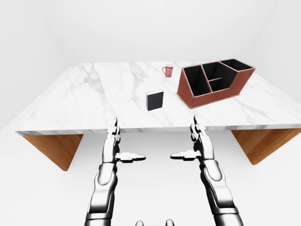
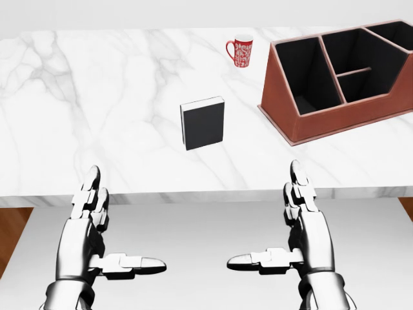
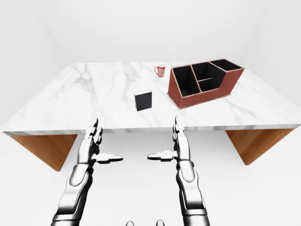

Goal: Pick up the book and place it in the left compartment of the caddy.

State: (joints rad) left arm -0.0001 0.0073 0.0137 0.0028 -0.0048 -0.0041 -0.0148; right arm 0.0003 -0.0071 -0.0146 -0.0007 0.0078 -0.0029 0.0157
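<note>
Progress looks like zero so far: nothing grasped, nothing placed. Left-eye view: book (image 1: 154, 100) stands on the marble surface (image 1: 94, 94), near its middle, well apart from both hands; caddy (image 1: 214, 82) sits to the book's right toward the view's upper right, all compartments read dark and empty, and a red mug (image 1: 168, 71) stands just left of the caddy, toward the surface's far edge. Left hand (image 1: 114, 143) and right hand (image 1: 198, 141) hover below the surface's near edge, fingers spread and extended, thumbs pointing inward at each other, holding nothing. Head view: same layout closer in; book (image 2: 203, 123) sits above and between the two hands, left hand (image 2: 90, 219) and right hand (image 2: 304, 216) both short of the surface edge, fingers (image 2: 298, 187) open, no contact with anything. Caddy's right end is cropped by the frame here, so the full compartment count can't be confirmed in this view; left compartment (image 2: 298, 66) is visible and looks empty, though its dark interior hides the floor. Right-eye view: adds nothing new, book (image 3: 143, 100) untouched, caddy (image 3: 204, 82) fully in frame. My read: whole job remains — reach, grasp, lift, carry right, drop into the left compartment. The book is standing upright, not lying flat. Forearms cut off at the bottom in all views.
</note>
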